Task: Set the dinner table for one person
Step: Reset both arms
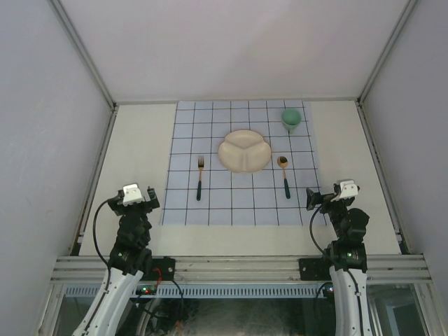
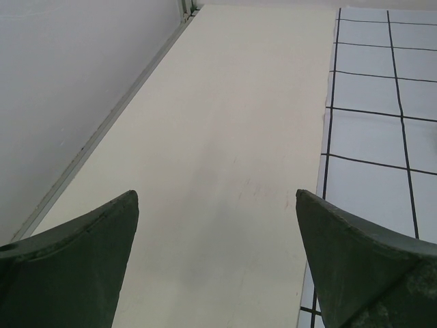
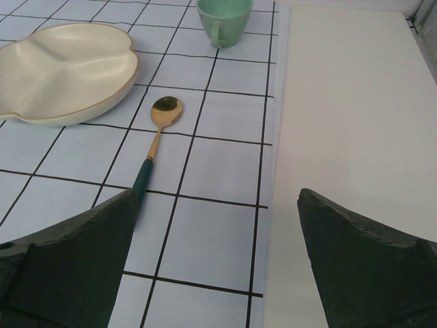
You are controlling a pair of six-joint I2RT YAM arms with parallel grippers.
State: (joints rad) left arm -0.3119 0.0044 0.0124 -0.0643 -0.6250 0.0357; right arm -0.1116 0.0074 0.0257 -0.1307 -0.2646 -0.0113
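Top external: L gripper [image 1: 149, 201], R gripper [image 1: 313, 198] spread at cloth [image 1: 238, 204] edges.

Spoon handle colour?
Dark green; the spoon has a gold bowl and neck. Clearest in the right wrist view.

This is a robot lab cell, not a dining room. The table [image 1: 140, 161] is boxed in on three sides by bare white panels [image 1: 42, 105], with metal struts [image 1: 84, 56] in the corners above it. Along the table's near edge runs an aluminium rail [image 1: 238, 268] with two arms [image 1: 129, 238] bolted to it and black cables [image 1: 95, 227] looping beside them. The only homely touch (a grid cloth [image 1: 241, 203] with plate [image 1: 244, 150], fork [image 1: 199, 178], spoon [image 1: 285, 176] and cup [image 1: 292, 119]) lies mid-table.
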